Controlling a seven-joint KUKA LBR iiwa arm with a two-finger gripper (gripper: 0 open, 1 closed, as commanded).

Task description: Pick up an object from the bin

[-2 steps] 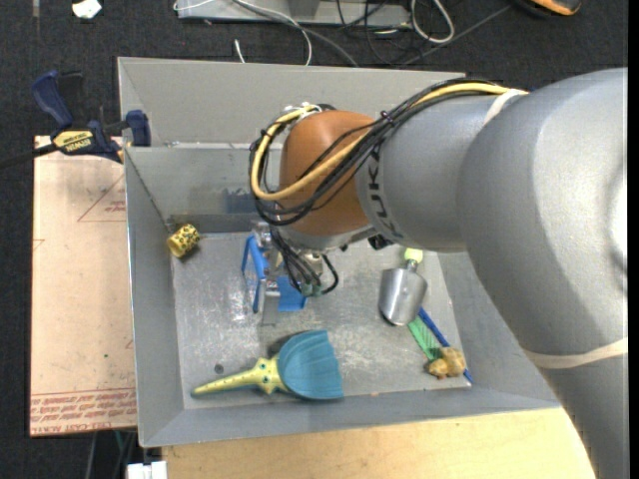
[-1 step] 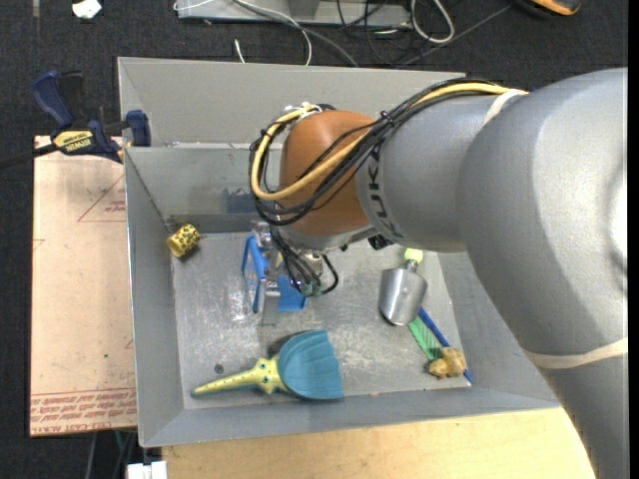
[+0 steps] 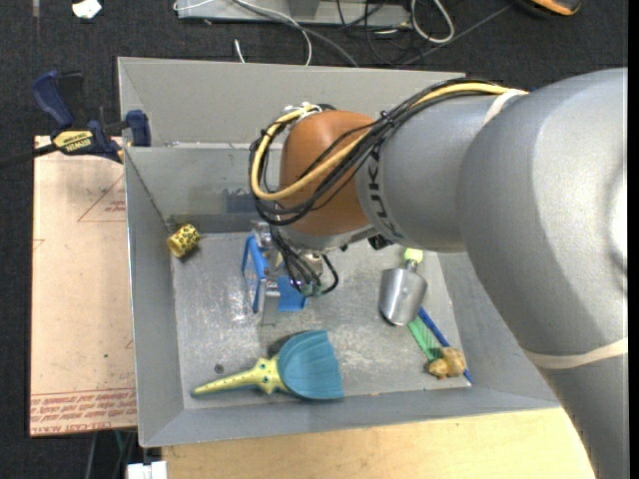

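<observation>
Blue plastic is what sits closest to my hand [image 3: 266, 289]: a small blue piece [image 3: 291, 298] on the floor of the bin [image 3: 150, 297], about in the middle and a little toward the back wall. My hand is down low, right against it, and part of the piece is hidden behind my wrist. Whether my hand is wide, narrow or closed on that piece I cannot tell from this angle; the orange cover [image 3: 319, 173] and the looped yellow and black cables [image 3: 262, 163] on my wrist block the view from above. My arm comes in from the right and covers the bin's far right corner.

Elsewhere on the grey metal floor, things lie close together on the right and farther apart elsewhere. To the left, near the back wall, is a small gold knobbly block [image 3: 184, 239]. To the right of my hand a shiny metal cup [image 3: 399, 295] lies tilted, with a pale green bit [image 3: 411, 257] at its upper end. Just beside the cup, toward the front right corner, a thin green and blue stick [image 3: 429, 332] runs diagonally and ends in a tan lump [image 3: 444, 364]. Along the front wall lies a blue fan-shaped brush [image 3: 310, 365] with a yellow-green pointed handle [image 3: 235, 381] that points left. The brush is near the blue piece but apart from it.
</observation>
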